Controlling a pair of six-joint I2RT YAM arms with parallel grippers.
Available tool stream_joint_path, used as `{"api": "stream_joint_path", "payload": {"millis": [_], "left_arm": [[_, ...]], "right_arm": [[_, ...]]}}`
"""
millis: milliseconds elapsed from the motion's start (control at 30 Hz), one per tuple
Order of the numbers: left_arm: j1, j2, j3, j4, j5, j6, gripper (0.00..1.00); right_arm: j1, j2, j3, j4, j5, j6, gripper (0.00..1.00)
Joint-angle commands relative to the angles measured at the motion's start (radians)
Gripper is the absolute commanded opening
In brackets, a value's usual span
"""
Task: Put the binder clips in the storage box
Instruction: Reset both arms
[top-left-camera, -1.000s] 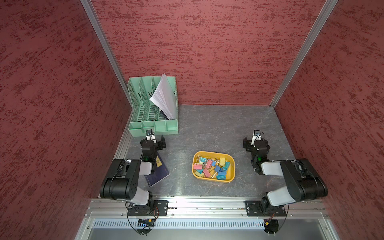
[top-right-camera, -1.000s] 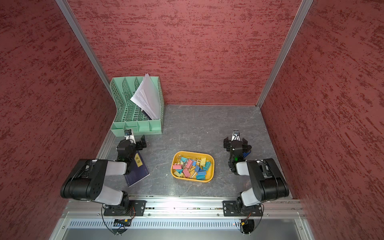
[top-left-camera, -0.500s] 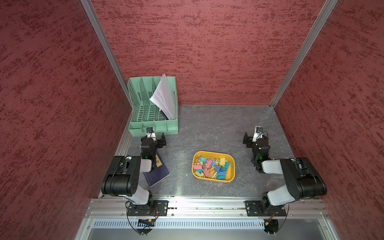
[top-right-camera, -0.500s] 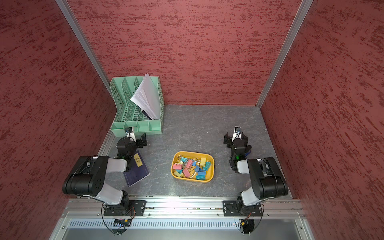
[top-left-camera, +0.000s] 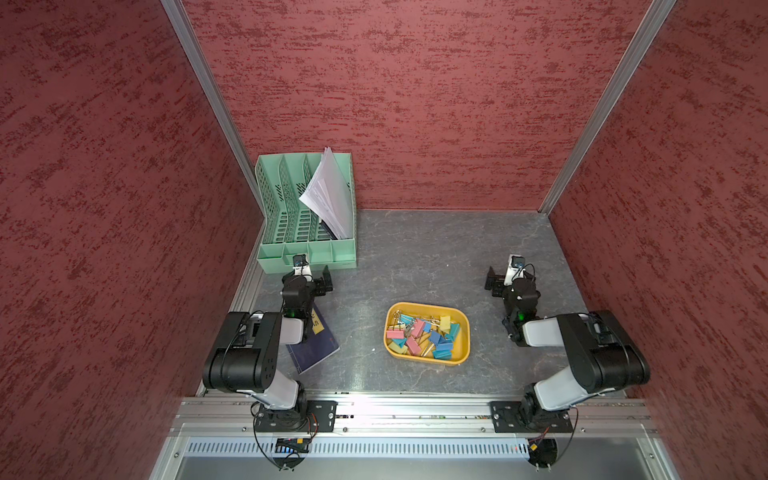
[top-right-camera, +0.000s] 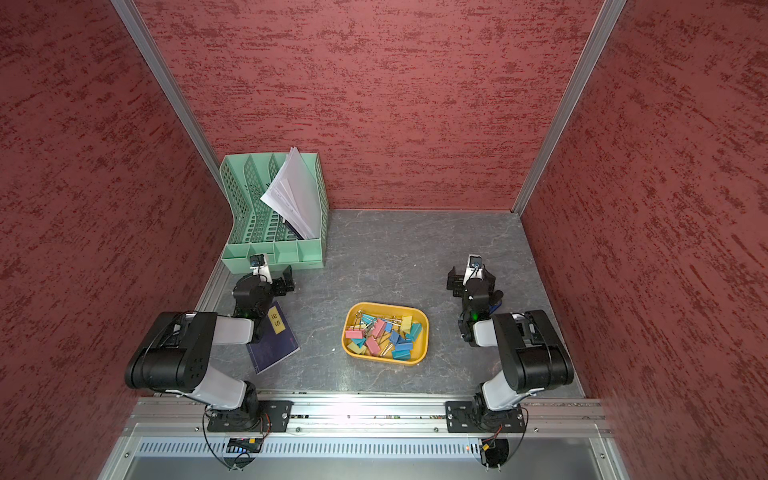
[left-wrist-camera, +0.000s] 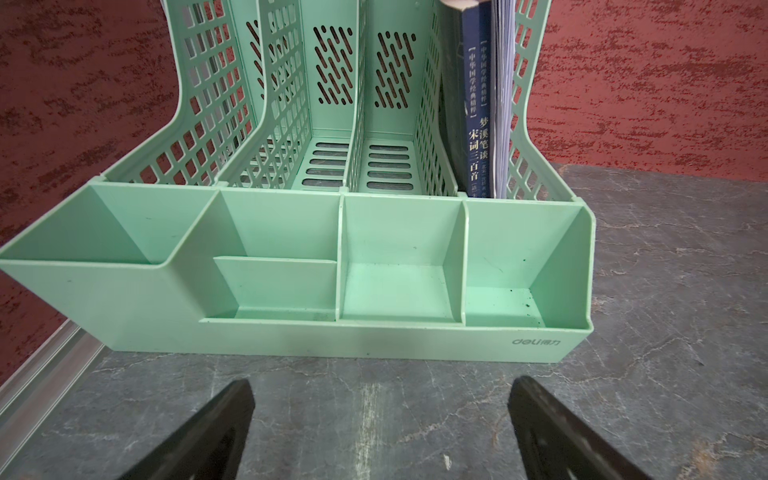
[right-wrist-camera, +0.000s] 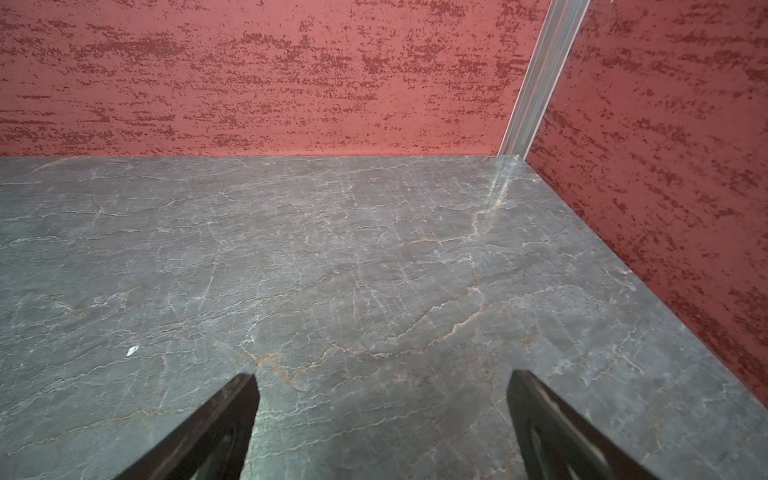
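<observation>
In top views only, binder clips (top-left-camera: 422, 334) occupy the storage box (top-left-camera: 462, 352); left hand (left-wrist-camera: 380, 390), right hand (right-wrist-camera: 382, 382) gape empty.

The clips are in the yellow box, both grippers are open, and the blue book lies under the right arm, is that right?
No. The book lies under the left arm, not the right; both top views show it. The clips are in the yellow box, and the left gripper and right gripper are open.
</observation>
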Motion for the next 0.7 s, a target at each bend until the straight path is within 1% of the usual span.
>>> {"api": "stream_joint_path", "payload": {"millis": [0, 667], "left_arm": [[0.009, -0.005, 0.012, 0.019, 0.018, -0.007, 1.00], [0.014, -0.005, 0.013, 0.014, 0.030, -0.011, 1.00]], "right_arm": [[-0.007, -0.001, 0.011, 0.023, -0.015, 0.008, 0.98], [-0.007, 0.000, 0.013, 0.020, -0.015, 0.006, 0.98]]}}
